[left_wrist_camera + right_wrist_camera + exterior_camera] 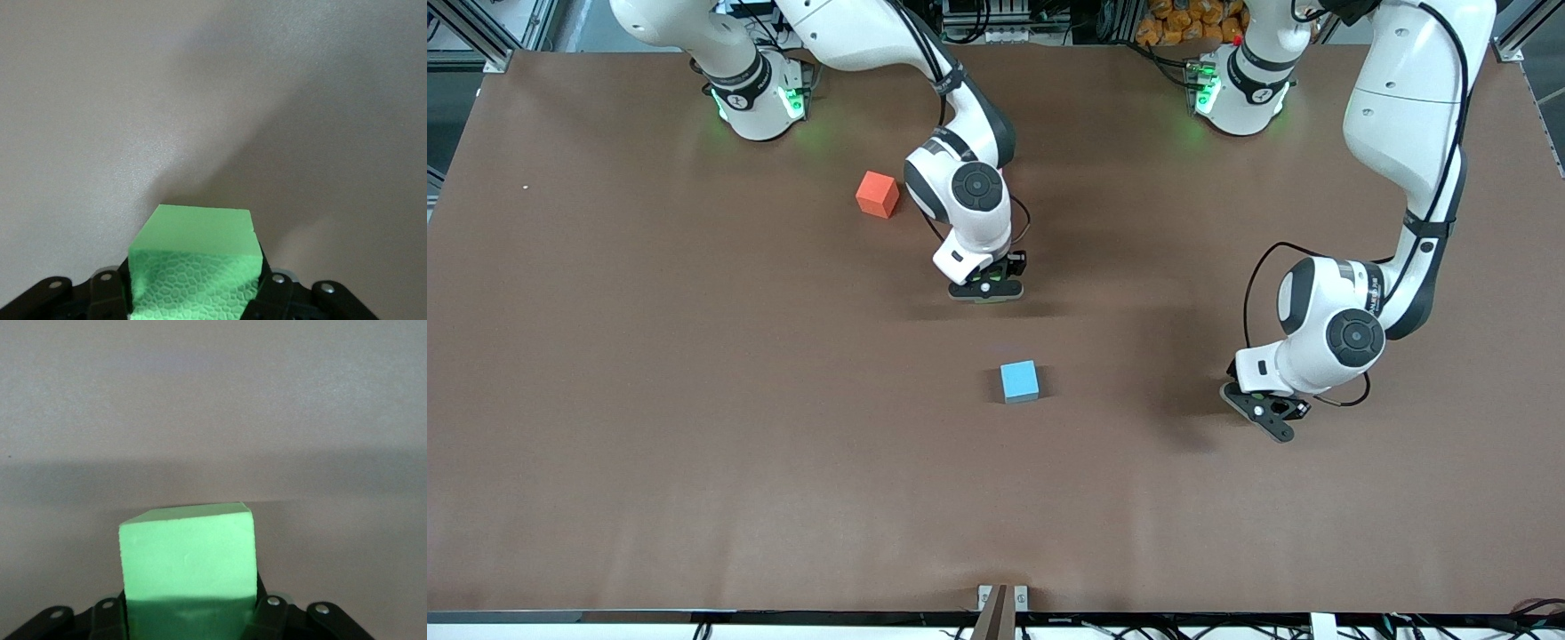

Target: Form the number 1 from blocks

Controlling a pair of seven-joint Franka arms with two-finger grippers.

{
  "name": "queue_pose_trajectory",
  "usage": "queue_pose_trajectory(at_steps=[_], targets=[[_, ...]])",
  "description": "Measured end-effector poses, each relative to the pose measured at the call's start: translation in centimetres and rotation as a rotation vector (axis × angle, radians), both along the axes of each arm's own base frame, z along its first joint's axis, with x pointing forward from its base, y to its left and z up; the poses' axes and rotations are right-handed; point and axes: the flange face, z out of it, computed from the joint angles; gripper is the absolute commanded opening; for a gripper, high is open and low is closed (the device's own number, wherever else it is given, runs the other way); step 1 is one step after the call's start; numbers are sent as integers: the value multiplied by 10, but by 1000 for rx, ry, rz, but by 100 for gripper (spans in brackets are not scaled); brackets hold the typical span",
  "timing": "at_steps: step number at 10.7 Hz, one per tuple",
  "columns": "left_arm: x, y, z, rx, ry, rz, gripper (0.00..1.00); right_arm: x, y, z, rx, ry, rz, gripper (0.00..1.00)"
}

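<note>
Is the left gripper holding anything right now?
Yes: the left gripper is shut on a green block, seated between its fingers in the left wrist view.

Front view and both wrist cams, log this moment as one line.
left gripper: shut on green block | right gripper: shut on second green block | table: orange block, light blue block

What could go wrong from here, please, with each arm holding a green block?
The left pincer grips its green block low, so it may tilt on release. The right pincer has the other green block down on the table; letting go could nudge it out of place. The orange block lies beside the right arm.
</note>
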Motion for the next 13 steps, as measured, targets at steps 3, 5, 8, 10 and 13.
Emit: queue_pose_trajectory(at_steps=[3,5,8,10,13], targets=[[1,-11,4,-3,-9,-16,0,1,2,13,15,-10,-21,100],[3,-32,21,-15,-35,-32,0,9,-3,42,24,-17,-20,100],[-4,-85,52,-53,-41,69,0,70,-75,92,-13,-23,-3,100],[-9,-113,64,-65,-35,134,0,119,-152,98,-50,4,20,100],[-12,-129,66,-73,-34,165,0,181,-297,106,-39,58,77,100]])
